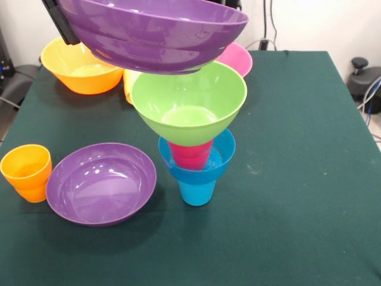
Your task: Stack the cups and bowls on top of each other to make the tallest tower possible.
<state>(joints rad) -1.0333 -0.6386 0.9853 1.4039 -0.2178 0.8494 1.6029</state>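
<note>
Purple bowl (158, 33) in the air above the tower (193, 134), gripped at its left rim by the hand (59, 21): wide, light, stiff, glossy, likely slippery. Best held by the rim. Orange cup (27, 171) on bench (297, 226): small, light.

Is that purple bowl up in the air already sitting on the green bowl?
No. The raised purple bowl hangs just above the lime green bowl, with yellow and pink showing through the gap between them.
</note>
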